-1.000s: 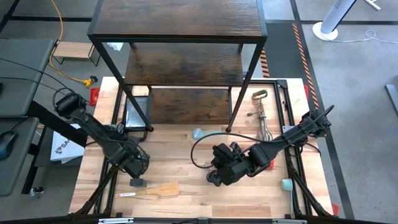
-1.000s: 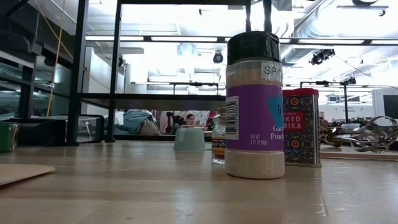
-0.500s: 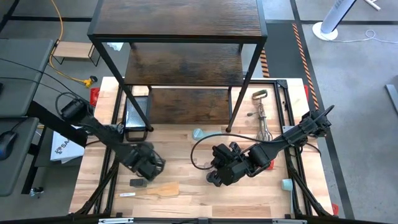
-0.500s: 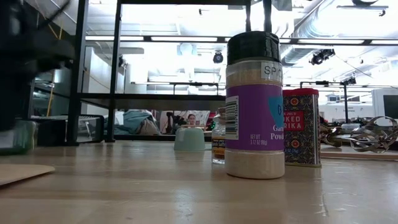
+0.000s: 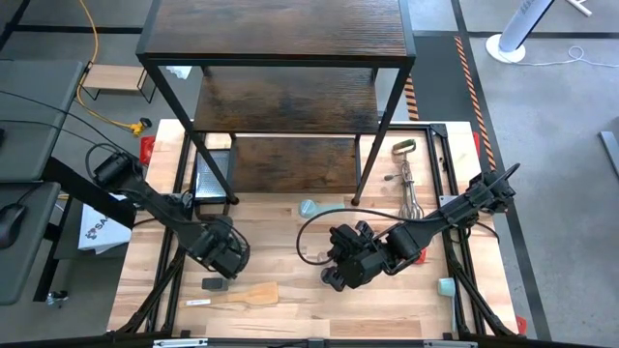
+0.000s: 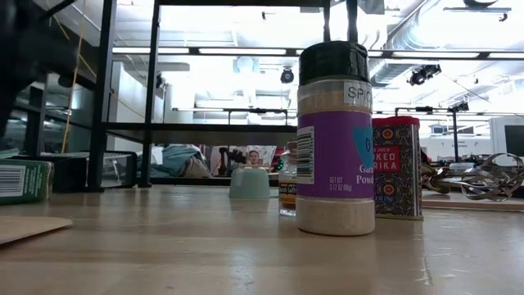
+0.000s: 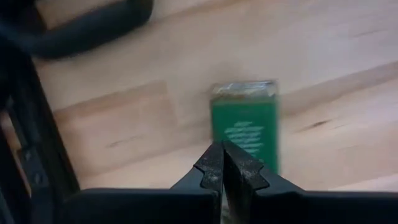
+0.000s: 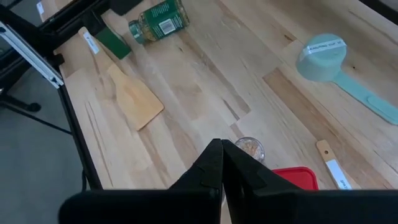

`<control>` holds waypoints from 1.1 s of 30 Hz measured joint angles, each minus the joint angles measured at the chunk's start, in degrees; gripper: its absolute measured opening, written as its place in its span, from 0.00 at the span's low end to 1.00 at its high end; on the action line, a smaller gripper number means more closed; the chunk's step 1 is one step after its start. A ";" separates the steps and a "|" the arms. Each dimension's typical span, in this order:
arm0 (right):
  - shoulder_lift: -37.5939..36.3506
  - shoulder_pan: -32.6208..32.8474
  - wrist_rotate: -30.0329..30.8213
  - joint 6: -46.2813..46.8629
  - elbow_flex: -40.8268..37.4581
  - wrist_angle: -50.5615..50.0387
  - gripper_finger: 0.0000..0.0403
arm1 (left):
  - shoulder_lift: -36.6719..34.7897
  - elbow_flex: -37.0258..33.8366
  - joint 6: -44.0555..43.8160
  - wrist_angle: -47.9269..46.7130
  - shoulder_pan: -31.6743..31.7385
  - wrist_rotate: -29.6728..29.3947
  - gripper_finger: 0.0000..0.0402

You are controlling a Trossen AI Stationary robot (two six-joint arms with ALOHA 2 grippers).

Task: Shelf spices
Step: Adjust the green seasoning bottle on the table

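Note:
The shelf [image 5: 280, 39], dark boards in a black frame, stands at the table's far side. A green-labelled spice jar [image 8: 158, 18] lies on its side near the left, also seen as jar [image 6: 24, 180] and jar [image 7: 245, 127]. My left gripper [image 7: 222, 149] hovers shut above it. A dark-lidded purple-labelled jar [image 6: 334, 139], a red tin [image 6: 397, 168] and a small glass jar [image 8: 249, 148] stand upright on the table. My right gripper [image 8: 222, 146] is shut above them, right of centre [image 5: 337, 278].
A wooden spatula [image 5: 247, 294] and a dark green block [image 5: 213, 284] lie near the front left. A teal measuring cup [image 5: 308, 207] and a hand whisk [image 5: 406, 184] lie by the shelf's feet. A black mesh basket [image 5: 211, 179] sits at the shelf's left leg.
My left gripper, still shut, has moved toward the table's right edge over the front-left part of the table. In the low view more of the green-labelled jar shows at the left edge than a second ago.

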 joint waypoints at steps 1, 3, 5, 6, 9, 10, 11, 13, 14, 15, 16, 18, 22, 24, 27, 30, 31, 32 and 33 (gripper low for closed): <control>-0.02 0.00 0.11 0.00 0.02 0.04 0.00 | 0.00 -0.96 -1.39 -0.10 -0.18 0.88 0.00; -0.01 0.14 0.15 0.20 0.00 0.08 0.00 | 0.00 -2.69 -4.44 -0.78 -0.95 2.39 0.00; -0.02 0.46 0.39 0.94 0.00 0.20 0.00 | 0.00 -3.98 -7.24 -0.47 -1.83 2.78 0.00; -0.02 0.64 0.54 1.04 0.00 0.17 0.00 | 0.00 -4.60 -8.33 0.18 -2.17 2.84 0.00; -0.02 1.03 0.61 1.18 0.00 0.11 0.00 | -0.04 -6.16 -9.61 4.35 -2.41 3.08 0.00; -0.02 1.13 0.71 1.18 0.00 0.13 0.00 | -0.04 -6.75 -9.65 6.58 -2.24 2.88 0.00; -0.02 1.20 0.79 1.18 0.02 0.09 0.00 | -0.04 -7.34 -9.62 8.97 -1.97 2.60 0.00; -0.02 1.25 0.93 1.18 0.00 -0.04 0.00 | -0.03 -8.59 -9.07 12.75 -0.88 1.53 0.00; -0.02 1.25 0.92 1.15 0.00 -0.11 0.00 | 0.01 -8.85 -8.01 13.89 -0.04 0.50 0.00; -0.02 1.22 0.94 0.96 0.00 -0.11 0.00 | 0.01 -8.89 -6.82 14.69 0.92 -1.13 0.00; -0.02 1.20 0.96 0.89 0.02 -0.11 0.00 | 0.00 -8.89 -5.19 16.13 2.02 -3.34 0.00; -0.02 1.18 0.95 0.25 0.00 -0.11 0.00 | 0.00 -8.89 0.12 20.43 4.46 -7.68 0.00; -0.08 1.20 0.93 -0.42 0.00 -0.08 0.00 | -0.03 -8.85 11.29 27.95 9.64 -11.11 0.00; -0.11 1.20 0.68 -0.34 0.00 -0.03 0.00 | -0.46 -7.99 17.38 28.76 10.95 -12.15 0.00; -0.11 1.20 0.61 -0.48 0.00 0.38 0.00 | -1.20 -6.41 24.89 28.76 11.67 -15.25 0.00; -0.13 1.20 0.59 -0.52 0.00 1.25 0.00 | -1.25 -6.11 33.74 34.41 12.89 -16.22 0.00; -0.13 1.19 0.57 -0.57 0.00 1.55 0.00 | -1.25 -6.03 36.19 35.57 13.55 -14.53 0.00; -0.13 1.20 0.53 -0.94 0.00 2.26 0.00 | -1.29 -6.01 37.79 35.93 14.13 -12.10 0.00; -0.13 1.20 0.37 -1.93 0.00 3.27 0.00 | -1.66 -5.97 38.90 35.11 14.39 -10.09 0.00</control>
